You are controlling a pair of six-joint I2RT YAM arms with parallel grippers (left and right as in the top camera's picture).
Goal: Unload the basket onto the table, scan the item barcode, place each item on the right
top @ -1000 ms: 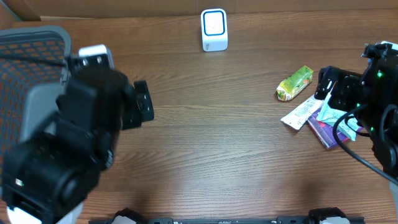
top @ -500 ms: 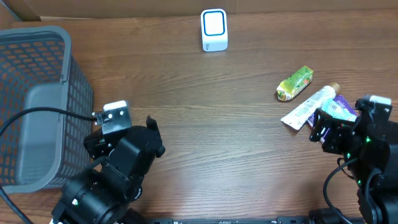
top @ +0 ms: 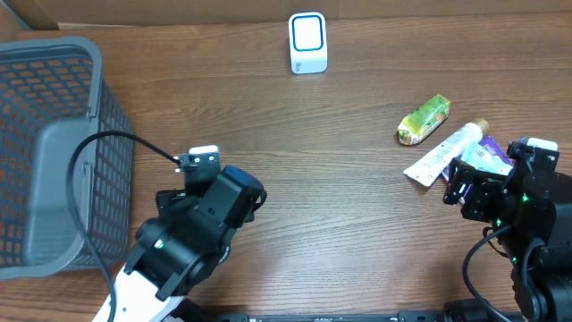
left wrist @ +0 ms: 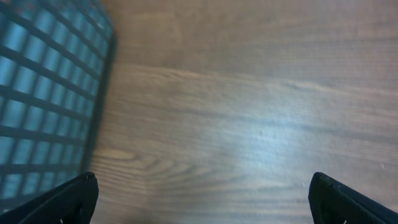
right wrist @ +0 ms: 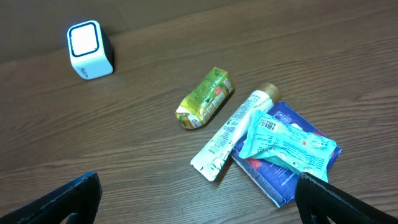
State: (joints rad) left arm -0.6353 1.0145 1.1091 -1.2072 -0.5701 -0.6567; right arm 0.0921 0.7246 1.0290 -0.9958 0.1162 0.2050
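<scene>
Left claw wide | right claw wide | scanner 1 | tube 1 | basket 1

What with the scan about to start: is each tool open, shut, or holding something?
Left tool: open, empty.
Right tool: open, empty.

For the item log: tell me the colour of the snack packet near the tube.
The snack packet is yellow-green, clearest in the right wrist view.

R gripper, jaws apart: white tube & purple pkt just ahead of it, green-yellow pkt beyond. Scanner far ahead-left. Mesh basket well left, by L arm.
</scene>
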